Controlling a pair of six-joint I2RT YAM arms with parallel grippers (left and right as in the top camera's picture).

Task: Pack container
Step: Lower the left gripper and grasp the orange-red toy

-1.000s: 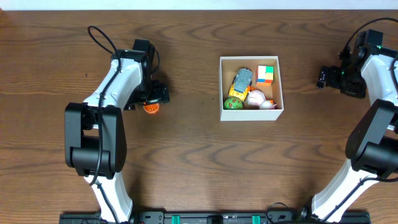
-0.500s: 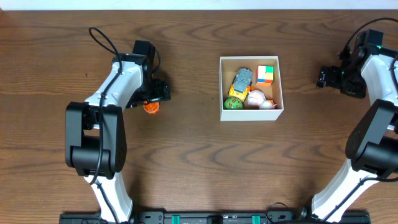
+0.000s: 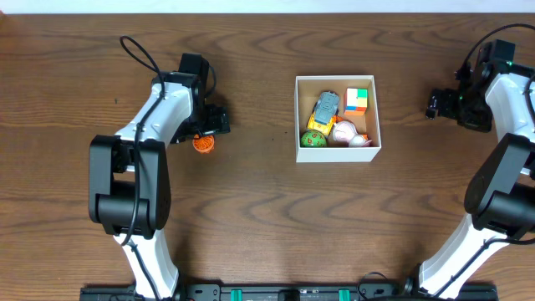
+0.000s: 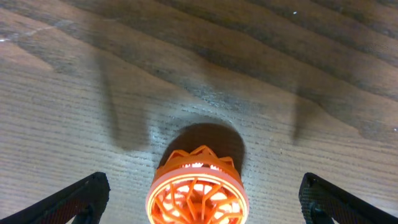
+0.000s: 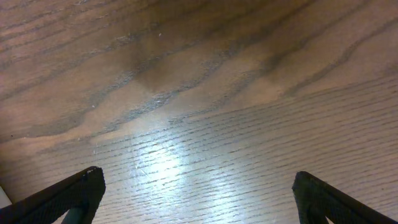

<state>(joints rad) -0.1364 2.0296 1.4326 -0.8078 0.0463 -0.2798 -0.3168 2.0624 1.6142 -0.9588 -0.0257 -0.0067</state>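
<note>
**Pack container: left arm lined up on the loose orange toy, grasp not yet made**

Overhead: The container (image 3: 338, 154) sits on the counter (image 3: 251, 209), right of centre and toward the far side. It already holds a colour cube (image 3: 357, 100), a yellow-and-blue toy car (image 3: 323, 110), a green ball (image 3: 314, 140) and a pink-white piece (image 3: 344, 131). An orange toy (image 3: 203, 144) lies on the counter well to the left of the box, just on the near side of the left arm (image 3: 171, 104)'s wrist. No other loose toy is visible. The right arm (image 3: 489, 88) is parked far right, well apart from the box.

Left wrist: The left jaws are spread wide and hold nothing. One fingertip (image 4: 87, 194) shows at each lower corner. The orange toy (image 4: 198, 190), a ribbed, open-topped round piece, sits between them and touches neither.

Right wrist: The right jaws are also spread wide and hold nothing. One fingertip (image 5: 78, 186) shows at each lower corner, with only bare counter between them.

Judgement: the step in hand is the pick of the orange toy, probably the last item. Next move: lower so the toy is centred, close on its rim, lift, carry right, and release over a free spot in the box. The toy is round and may roll or slip if gripped off-centre.
</note>
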